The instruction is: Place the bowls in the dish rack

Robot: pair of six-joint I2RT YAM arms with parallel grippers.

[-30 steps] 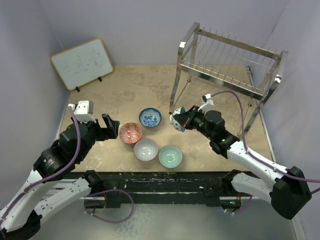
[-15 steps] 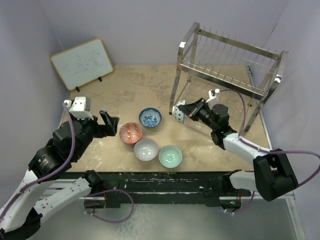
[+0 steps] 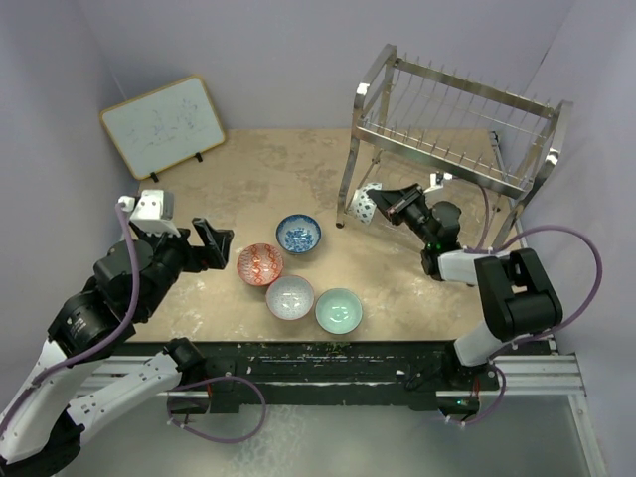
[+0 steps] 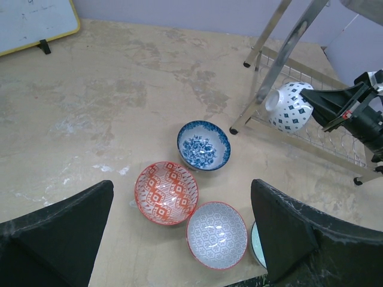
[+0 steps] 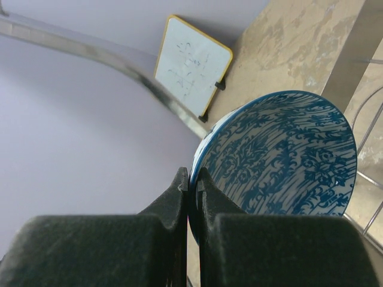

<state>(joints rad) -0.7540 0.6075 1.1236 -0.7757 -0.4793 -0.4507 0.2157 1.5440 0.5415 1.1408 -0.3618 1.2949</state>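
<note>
My right gripper (image 3: 384,205) is shut on the rim of a blue-and-white patterned bowl (image 3: 366,206), which hangs tilted on edge beside the front left leg of the dish rack (image 3: 452,119), level with its lower tier. The right wrist view shows the fingertips (image 5: 182,179) pinching that bowl's (image 5: 281,155) rim. On the table sit a blue bowl (image 3: 298,234), a red-orange bowl (image 3: 259,263), a grey-white bowl (image 3: 290,296) and a mint bowl (image 3: 339,309). My left gripper (image 3: 214,241) hovers open just left of the red-orange bowl (image 4: 166,192), holding nothing.
A framed whiteboard (image 3: 164,124) leans against the back left wall. The rack's tubular legs (image 4: 281,54) and low wire shelf (image 4: 323,140) stand close around the held bowl (image 4: 288,106). Purple walls enclose the table on three sides.
The right arm has stretched out and carried the held bowl away from the table's middle to the rack's front left leg. The left arm has risen slightly.
</note>
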